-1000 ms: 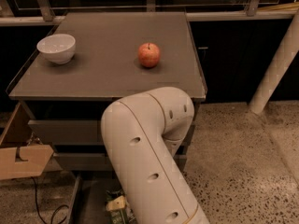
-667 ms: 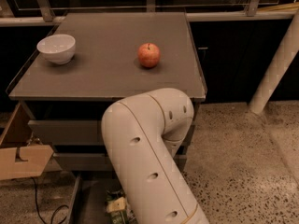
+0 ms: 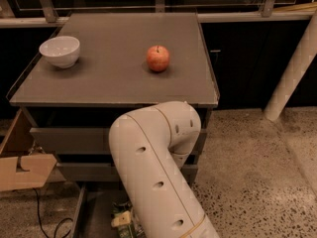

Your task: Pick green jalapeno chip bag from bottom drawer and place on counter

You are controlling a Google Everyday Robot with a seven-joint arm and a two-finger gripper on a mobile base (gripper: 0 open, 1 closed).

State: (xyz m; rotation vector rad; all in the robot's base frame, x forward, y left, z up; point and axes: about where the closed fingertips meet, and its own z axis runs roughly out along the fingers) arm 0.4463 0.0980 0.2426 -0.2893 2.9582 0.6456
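Bag (image 3: pixel 122 218) in drawer (image 3: pixel 94 213) judged light, crinkly, slippery; pinch an edge. Gripper hidden behind arm (image 3: pixel 148 172); its state cannot be told.

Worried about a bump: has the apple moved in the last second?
No; the apple keeps its spot right of the bowl. The gripper is out of view behind the arm.

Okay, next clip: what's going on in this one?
The robot's arm bends down in front of the cabinet into the open bottom drawer. The gripper is out of sight, hidden below the arm or past the picture's lower edge. A bit of the green jalapeno chip bag shows low in the drawer beside the arm; it is not yet on the counter, where a white bowl and an apple stand.
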